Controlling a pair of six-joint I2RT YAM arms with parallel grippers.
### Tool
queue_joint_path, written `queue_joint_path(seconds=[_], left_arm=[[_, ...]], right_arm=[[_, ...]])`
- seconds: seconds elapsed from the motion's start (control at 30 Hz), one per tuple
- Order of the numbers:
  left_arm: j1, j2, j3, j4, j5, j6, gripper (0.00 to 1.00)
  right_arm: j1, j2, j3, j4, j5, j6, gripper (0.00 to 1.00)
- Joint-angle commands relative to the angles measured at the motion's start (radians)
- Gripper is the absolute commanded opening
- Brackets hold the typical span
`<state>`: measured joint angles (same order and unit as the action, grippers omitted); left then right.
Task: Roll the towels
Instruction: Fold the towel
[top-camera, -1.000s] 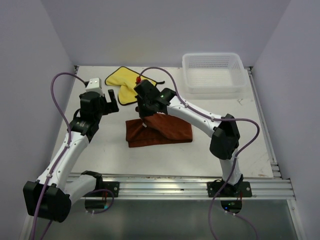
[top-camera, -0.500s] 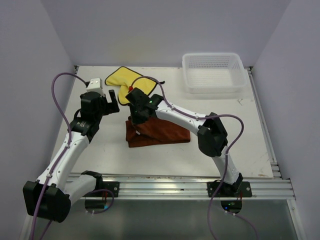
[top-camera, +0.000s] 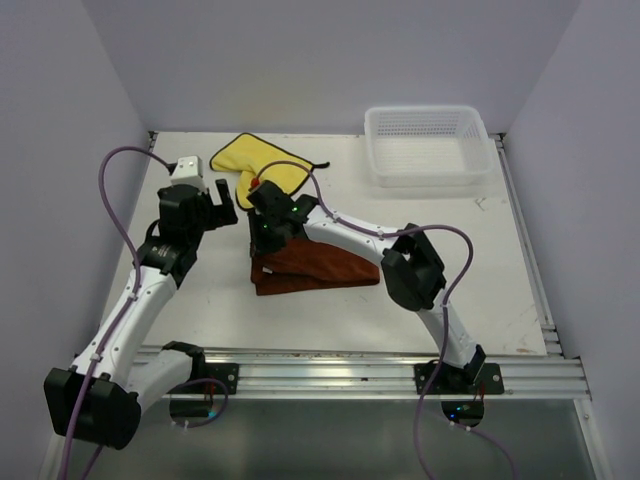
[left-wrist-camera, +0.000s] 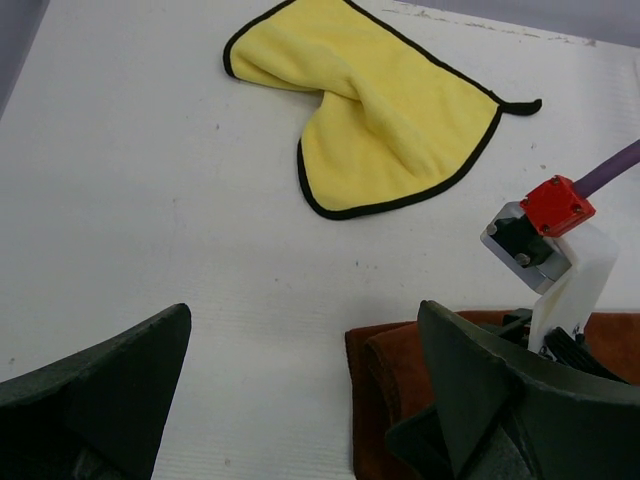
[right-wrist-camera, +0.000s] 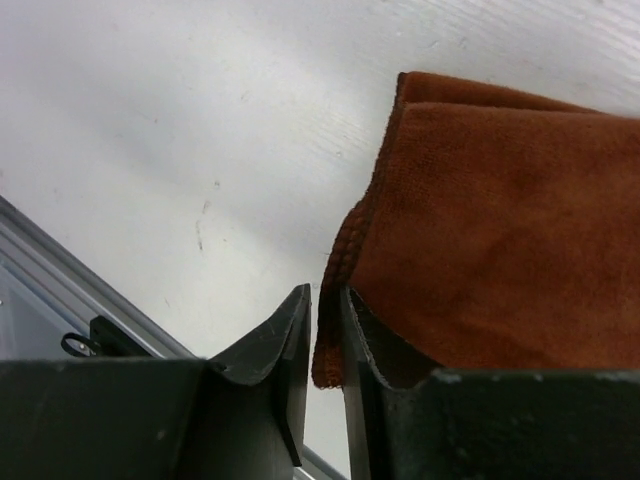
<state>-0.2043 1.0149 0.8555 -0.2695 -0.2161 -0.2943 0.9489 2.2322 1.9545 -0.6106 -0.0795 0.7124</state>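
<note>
Hovering over the brown towel's edge, the right gripper has its fingers almost pressed together. Only a thin slit shows, and the cloth's hem lies below it. In the overhead view the right gripper points down at the left end of the brown towel, with the arm stretched leftward over the cloth.

Brown towel: mid-table, folded into a long band running left to right. The left end looks thicker and layered. The left wrist view shows that end as a rounded fold over a lower layer, lying on the table.

The left gripper is spread wide with nothing between its fingers, only bare table below. From above, the left gripper hangs just left of the brown towel's left end, near the right gripper but not touching it.

Yellow towel: back of the table, left of centre, apart from the brown one. It is unrolled and rumpled, one part doubled over, with dark edging and a small loop tab at one corner, seen clearly from the left wrist. No gripper touches it.

The white mesh basket sits at the back right corner, well apart from both towels.
</note>
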Motion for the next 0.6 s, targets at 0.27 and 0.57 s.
queue_joint_path(seconds=[0.27,0.57], left_arm=[[-0.006,-0.058,0.001,0.038,-0.066,0.021,1.0],[-0.006,-0.035,-0.006,0.05,-0.036,0.021,1.0]], right_arm=[[-0.012,-0.048,-0.009,0.048,-0.057,0.01,0.4],[-0.131,-0.321,-0.294,0.009,0.041,-0.065,0.39]])
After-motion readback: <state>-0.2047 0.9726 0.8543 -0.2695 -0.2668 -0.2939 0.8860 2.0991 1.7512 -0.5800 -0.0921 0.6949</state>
